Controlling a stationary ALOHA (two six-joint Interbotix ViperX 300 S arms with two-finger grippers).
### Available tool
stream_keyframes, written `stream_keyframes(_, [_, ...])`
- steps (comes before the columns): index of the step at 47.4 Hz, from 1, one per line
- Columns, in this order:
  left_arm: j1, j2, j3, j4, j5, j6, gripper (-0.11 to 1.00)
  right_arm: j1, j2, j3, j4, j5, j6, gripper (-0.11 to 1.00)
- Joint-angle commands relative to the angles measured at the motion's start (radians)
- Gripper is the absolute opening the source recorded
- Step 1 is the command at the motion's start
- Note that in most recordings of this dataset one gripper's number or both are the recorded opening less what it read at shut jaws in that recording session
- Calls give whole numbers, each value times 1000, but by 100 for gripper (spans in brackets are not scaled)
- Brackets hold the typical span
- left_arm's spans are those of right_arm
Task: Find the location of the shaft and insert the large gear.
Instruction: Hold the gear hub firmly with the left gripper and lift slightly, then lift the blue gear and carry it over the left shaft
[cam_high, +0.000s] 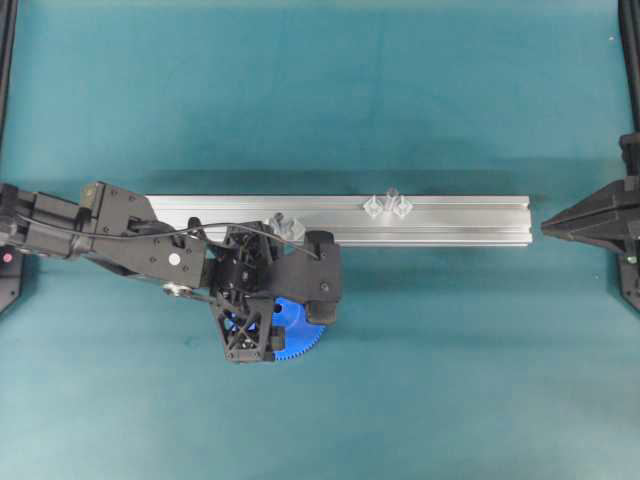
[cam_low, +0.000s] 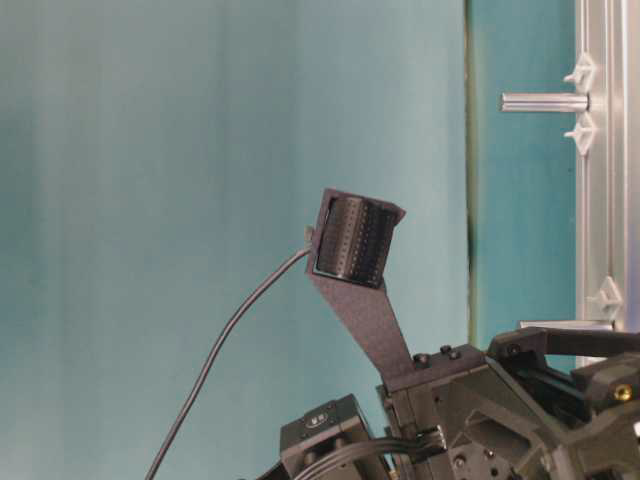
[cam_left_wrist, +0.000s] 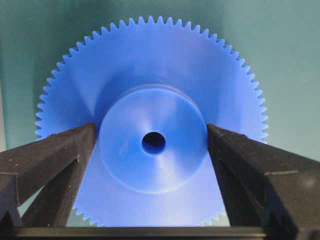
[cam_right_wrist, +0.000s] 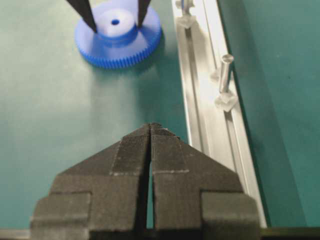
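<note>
The large gear, a bright blue toothed disc with a raised hub, lies flat on the teal table. It also shows in the right wrist view and under the left arm from overhead. My left gripper hangs over it, open, one finger on each side of the hub and close to it. Two look-alike grey upright pins stand on the aluminium rail between clear mounts. One pin is mid-rail; the other pin is beside the left arm. I cannot tell which is the shaft. My right gripper is shut and empty.
The aluminium rail runs left to right across the middle of the table. The right arm rests at the rail's right end. A black cable loops off the left arm. Black frame posts stand at both side edges.
</note>
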Motion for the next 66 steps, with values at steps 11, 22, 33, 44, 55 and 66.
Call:
stream_keyframes(11, [3, 3, -21, 2, 52, 2, 71, -2, 6, -11, 2, -11, 11, 0])
stream_keyframes(22, [3, -2, -23, 2, 52, 8, 71, 0, 5, -11, 2, -11, 11, 0])
stream_keyframes(33, [3, -43, -48, 5, 52, 12, 71, -2, 5, -11, 2, -11, 11, 0])
stream_keyframes(44, [3, -81, -75, 5, 81, 12, 71, -2, 3, -6, 2, -12, 11, 0])
stream_keyframes(55, [9, -114, -140, 6, 127, 60, 71, -2, 2, -5, 2, -12, 11, 0])
stream_keyframes(66, [55, -152, -189, 6, 127, 153, 71, -2, -2, -5, 2, -12, 11, 0])
